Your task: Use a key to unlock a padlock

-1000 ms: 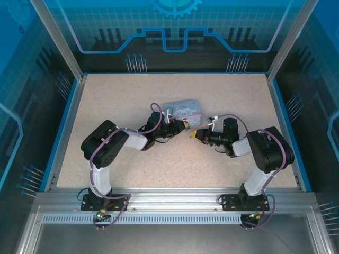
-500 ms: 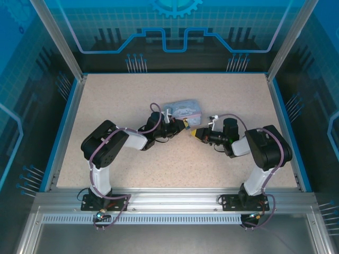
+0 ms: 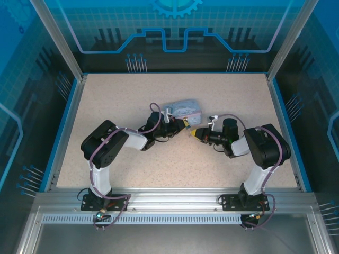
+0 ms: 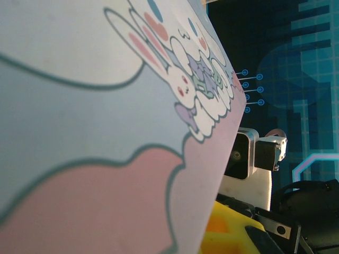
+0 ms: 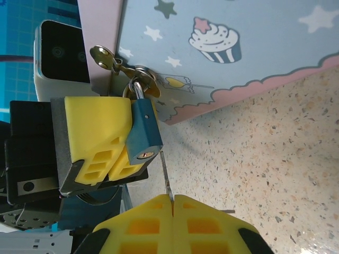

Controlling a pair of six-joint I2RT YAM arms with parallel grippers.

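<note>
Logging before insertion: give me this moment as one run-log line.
left gripper: shut on padlock hung on tin | right gripper: shut on key | key: tip near keyhole, not inserted

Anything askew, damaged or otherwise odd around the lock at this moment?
One thing: the key, pinched in the right gripper, points beside the keyhole of the padlock, not into it. The padlock hangs from the hasp on the tin, against a finger of the left gripper. No damage or spill shows.

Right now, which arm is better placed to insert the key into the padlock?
Right: the right gripper is shut on the key, its tip close beside the padlock keyhole; the left gripper sits against the lock body.
</note>
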